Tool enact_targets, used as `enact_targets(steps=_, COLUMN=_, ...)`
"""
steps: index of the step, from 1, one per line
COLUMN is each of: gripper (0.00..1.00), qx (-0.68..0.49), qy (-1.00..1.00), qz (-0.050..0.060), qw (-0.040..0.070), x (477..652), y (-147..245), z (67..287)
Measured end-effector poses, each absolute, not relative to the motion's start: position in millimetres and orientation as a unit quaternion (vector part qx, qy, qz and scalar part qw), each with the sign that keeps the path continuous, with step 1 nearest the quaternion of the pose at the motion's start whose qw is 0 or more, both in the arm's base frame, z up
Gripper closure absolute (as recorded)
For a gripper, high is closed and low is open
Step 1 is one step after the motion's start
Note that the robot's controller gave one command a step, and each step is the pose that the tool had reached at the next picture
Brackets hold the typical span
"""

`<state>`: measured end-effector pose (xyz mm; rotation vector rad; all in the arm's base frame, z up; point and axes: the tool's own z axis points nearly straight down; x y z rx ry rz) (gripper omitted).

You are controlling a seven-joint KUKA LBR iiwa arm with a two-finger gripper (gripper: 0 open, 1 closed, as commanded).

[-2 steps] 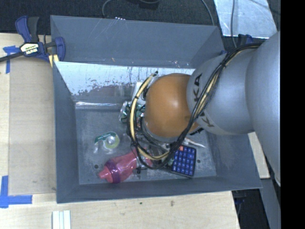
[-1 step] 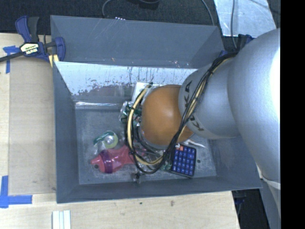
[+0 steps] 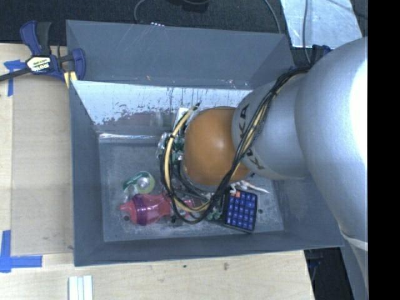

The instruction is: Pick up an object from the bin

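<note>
1. Where the arm's orange cover point(image 3: 209, 145) hangs low in the bin point(image 3: 87, 167), cables point(image 3: 181, 199) bunch under it, and I cannot tell whether the gripper point(image 3: 190, 200) is open or closed.
2. Just below and left of the cover lies a magenta plastic piece point(image 3: 147, 210), rounded and cup-like, with a clear greenish thing point(image 3: 140, 183) just beside it.
3. Below and right of the cover lies a blue keypad point(image 3: 240, 210).

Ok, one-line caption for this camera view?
Orange-covered wrist reaching into grey metal bin, beside magenta plastic container and blue keypad calculator.
</note>
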<state>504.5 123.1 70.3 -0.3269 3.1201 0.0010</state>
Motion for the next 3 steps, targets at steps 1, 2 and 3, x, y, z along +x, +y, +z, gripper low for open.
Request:
enact_targets(steps=1, gripper=1.00, qx=-0.104, qy=0.995, qz=0.000, qw=0.002, x=504.5, y=123.1, z=70.3)
enact_targets(steps=2, gripper=1.00, qx=-0.104, qy=0.995, qz=0.000, qw=0.000, x=503.1, y=122.7, z=73.7)
enact_targets(steps=3, gripper=1.00, qx=-0.104, qy=0.995, qz=-0.001, qw=-0.004, x=500.9, y=122.1, z=93.1)
